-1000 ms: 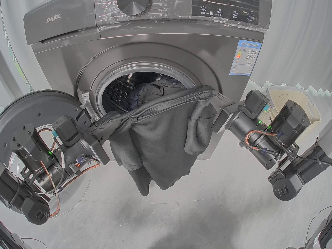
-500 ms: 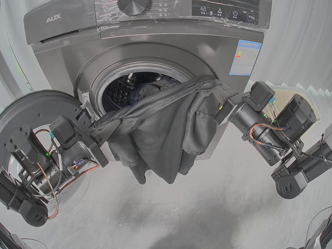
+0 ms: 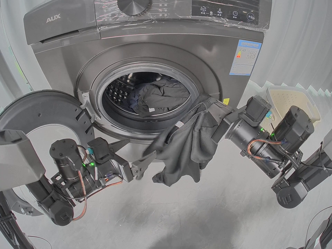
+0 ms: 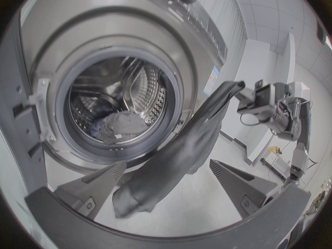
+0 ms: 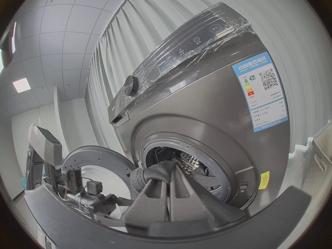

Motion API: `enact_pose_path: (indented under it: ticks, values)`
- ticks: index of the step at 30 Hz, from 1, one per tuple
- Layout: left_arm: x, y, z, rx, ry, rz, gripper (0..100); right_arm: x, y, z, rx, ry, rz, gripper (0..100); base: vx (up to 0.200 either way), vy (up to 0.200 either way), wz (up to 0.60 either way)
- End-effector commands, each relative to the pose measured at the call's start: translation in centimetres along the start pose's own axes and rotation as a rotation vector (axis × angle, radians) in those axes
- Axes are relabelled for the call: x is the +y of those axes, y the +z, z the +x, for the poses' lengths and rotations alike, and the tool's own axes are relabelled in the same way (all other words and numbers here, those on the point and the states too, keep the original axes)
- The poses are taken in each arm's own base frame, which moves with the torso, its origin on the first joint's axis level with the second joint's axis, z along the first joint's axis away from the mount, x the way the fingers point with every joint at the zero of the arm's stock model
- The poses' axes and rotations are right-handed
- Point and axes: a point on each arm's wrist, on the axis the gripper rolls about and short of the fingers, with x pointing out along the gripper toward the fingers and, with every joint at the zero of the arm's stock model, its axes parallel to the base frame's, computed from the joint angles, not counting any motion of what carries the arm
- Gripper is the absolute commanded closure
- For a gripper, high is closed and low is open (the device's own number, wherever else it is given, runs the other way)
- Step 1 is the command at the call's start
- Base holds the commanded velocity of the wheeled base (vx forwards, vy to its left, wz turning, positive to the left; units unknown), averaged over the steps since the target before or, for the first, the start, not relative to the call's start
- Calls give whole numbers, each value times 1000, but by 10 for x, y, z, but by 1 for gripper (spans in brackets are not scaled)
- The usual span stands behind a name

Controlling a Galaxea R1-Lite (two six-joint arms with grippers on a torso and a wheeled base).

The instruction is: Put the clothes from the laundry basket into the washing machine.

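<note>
Dark grey garment (image 3: 186, 146); grey washer (image 3: 155, 49); cream basket (image 3: 294, 97).

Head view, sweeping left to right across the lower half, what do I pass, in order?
Open washer door → left tool, fingers spread open → dark garment hanging below the drum opening → right tool, shut on the garment's top edge → laundry basket.
</note>
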Motion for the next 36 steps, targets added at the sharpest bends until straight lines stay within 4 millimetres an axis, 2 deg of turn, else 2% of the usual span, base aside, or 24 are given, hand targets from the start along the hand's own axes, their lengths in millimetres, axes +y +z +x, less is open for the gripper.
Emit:
enact_pose_path:
  ticks: [1,10,28,36]
  values:
    - [5,-36,18,102,-3,-25,0,2,-3,0,6,6,4,100,0,0,0]
    - [7,-57,28,159,-6,-29,0,1,-3,1,6,0,5,100,0,0,0]
    - [-16,-67,44,164,-100,10,0,1,-12,11,7,-5,9,100,0,0,0]
    - [-12,-81,67,147,-98,22,0,1,-11,11,3,-27,9,100,0,0,0]
